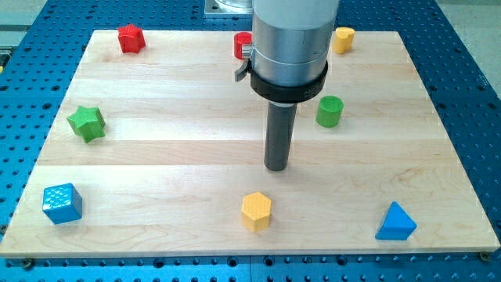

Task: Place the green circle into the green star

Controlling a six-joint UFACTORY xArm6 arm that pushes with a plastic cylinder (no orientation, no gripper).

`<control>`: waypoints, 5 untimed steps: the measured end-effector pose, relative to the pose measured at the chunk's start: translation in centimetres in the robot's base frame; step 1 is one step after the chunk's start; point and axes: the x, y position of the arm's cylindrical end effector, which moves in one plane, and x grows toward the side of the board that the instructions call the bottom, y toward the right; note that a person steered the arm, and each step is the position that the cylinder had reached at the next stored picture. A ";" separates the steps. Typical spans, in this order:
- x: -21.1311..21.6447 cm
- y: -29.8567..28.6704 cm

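The green circle [329, 111] is a short green cylinder standing right of centre on the wooden board [172, 157]. The green star [86, 122] lies at the view's left, far from the circle. My tip [276, 168] rests on the board near the centre, below and to the left of the green circle with a gap between them. The tip touches no block. The wide grey arm body above the rod hides part of the board's top centre.
A red star [131, 37] lies at the top left. A red block [242, 45] at the top centre is partly hidden by the arm. A yellow block [343, 38] sits top right. A blue cube [62, 203], a yellow hexagon [256, 211] and a blue triangle [396, 222] lie along the bottom.
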 end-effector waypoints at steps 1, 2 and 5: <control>0.0 0.0; -0.4 0.0; 0.1 12.5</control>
